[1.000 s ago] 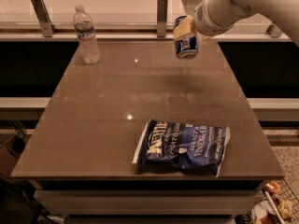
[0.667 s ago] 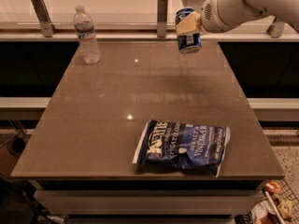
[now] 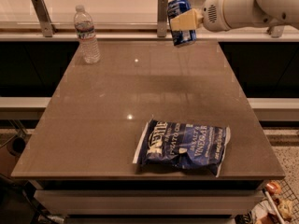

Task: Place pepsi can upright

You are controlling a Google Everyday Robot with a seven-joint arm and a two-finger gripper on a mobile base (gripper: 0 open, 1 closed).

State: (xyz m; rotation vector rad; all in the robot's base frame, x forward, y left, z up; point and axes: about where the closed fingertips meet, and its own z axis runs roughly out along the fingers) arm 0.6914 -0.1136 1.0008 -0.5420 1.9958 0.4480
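Observation:
The pepsi can point(image 3: 180, 10) is blue with white markings. It hangs roughly upright in the air above the far right part of the brown table point(image 3: 103, 125). My gripper point(image 3: 183, 20) reaches in from the upper right on a white arm. Its cream fingers point(image 3: 183, 20) are shut across the can's middle. The can is well clear of the table top.
A clear plastic water bottle point(image 3: 86, 35) stands upright at the table's far left. A dark blue chip bag point(image 3: 183, 145) lies flat near the front right edge. Two metal posts point(image 3: 162, 15) stand behind the table along a light counter.
My gripper has carried the pepsi can higher and a little farther back. The bottle and the chip bag have not moved.

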